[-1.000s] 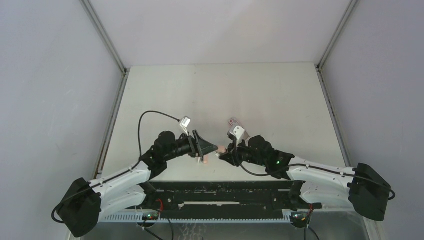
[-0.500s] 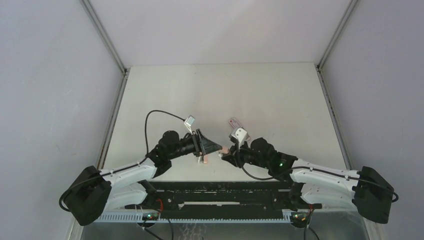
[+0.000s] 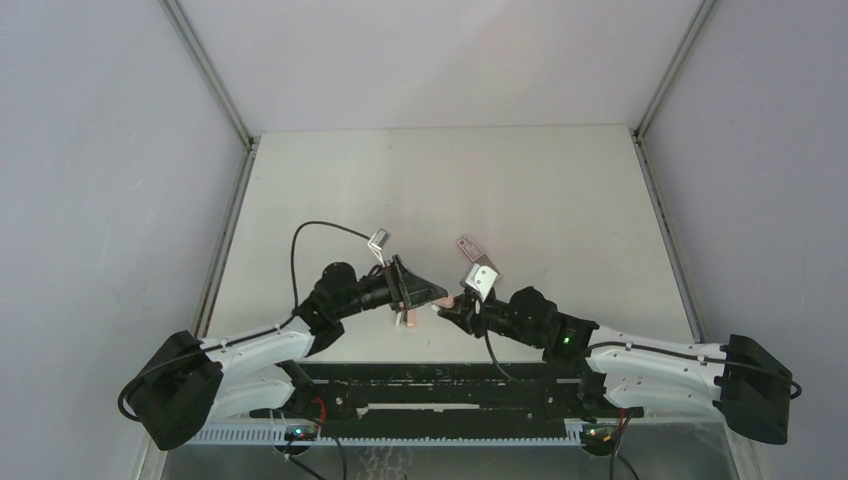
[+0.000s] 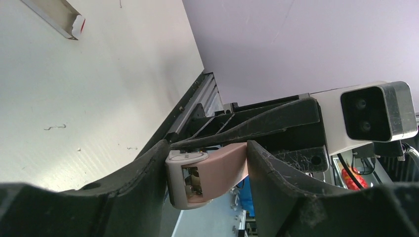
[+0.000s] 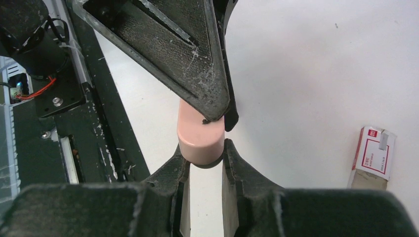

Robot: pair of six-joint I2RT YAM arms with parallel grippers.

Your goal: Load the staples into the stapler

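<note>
The left end effector (image 4: 207, 149) is closing on one end of a pink stapler (image 4: 217, 170), held just above the desk (image 3: 560, 190) — the right end effector (image 5: 205, 148) pinches the other end. The staples (image 5: 384, 141) show grey at the end of their small box (image 5: 369, 162), which lies flat on the desk — apart, beyond the right arm.

The stapler (image 5: 200, 140) is salmon pink with a cream front end. The left gripper (image 3: 425, 293) and right gripper (image 3: 450, 308) are black with pale scuffs. At three o'clock, the staple box (image 5: 374, 157) is white with red borders.
</note>
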